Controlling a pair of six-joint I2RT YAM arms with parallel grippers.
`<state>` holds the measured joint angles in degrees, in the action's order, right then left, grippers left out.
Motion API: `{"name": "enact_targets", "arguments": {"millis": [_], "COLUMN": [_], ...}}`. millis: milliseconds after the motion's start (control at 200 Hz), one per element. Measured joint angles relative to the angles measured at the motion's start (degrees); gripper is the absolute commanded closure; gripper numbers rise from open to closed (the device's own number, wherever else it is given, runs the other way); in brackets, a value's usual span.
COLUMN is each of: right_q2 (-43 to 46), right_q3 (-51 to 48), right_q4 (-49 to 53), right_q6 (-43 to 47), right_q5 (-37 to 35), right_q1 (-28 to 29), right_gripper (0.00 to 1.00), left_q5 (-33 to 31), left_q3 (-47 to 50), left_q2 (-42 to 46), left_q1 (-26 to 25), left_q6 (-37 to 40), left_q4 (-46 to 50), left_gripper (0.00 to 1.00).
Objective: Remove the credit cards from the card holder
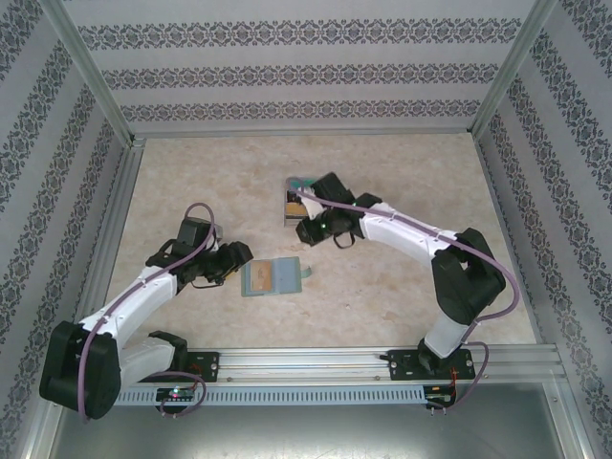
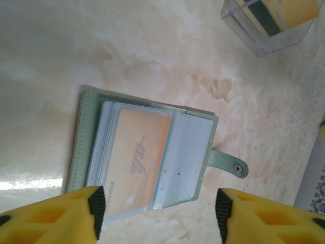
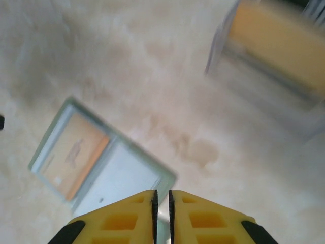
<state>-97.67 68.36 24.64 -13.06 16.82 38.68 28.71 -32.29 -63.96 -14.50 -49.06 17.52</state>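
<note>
Over the near edge of the card holder (image 2: 195, 152), left gripper (image 2: 157, 208) gapes wide; right gripper (image 3: 162, 203) nearly closed.

2 white arms (image 1: 402, 229), black joints (image 1: 466, 279), purple cables (image 1: 198, 211), yellow fingers (image 2: 48, 218), black pads (image 2: 96, 206).

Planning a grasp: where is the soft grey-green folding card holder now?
In the top view the card holder lies open on the table, just right of the left gripper and in front of the clear plastic stand.
</note>
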Motion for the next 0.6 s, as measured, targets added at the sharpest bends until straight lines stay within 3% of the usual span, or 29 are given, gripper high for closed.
{"name": "enact_targets", "arguments": {"millis": [275,600], "right_q2": [-3.5,-7.2], "right_q3": [-5.5,-5.9], "right_q4": [-3.0,-4.3], "right_q6": [-12.6,-15.4], "right_q5": [1.9,1.2], "right_q1": [6.5,6.8], "right_gripper": [0.84,0.86], "left_q5": [2.1,2.8], "left_q3": [0.6,0.6], "left_q2": [-5.4,-8.9], "left_q1": [-0.4,-2.3], "left_q6": [0.0,0.0], "left_q4": [-3.4,-5.6], "left_gripper": [0.43,0.44]}}
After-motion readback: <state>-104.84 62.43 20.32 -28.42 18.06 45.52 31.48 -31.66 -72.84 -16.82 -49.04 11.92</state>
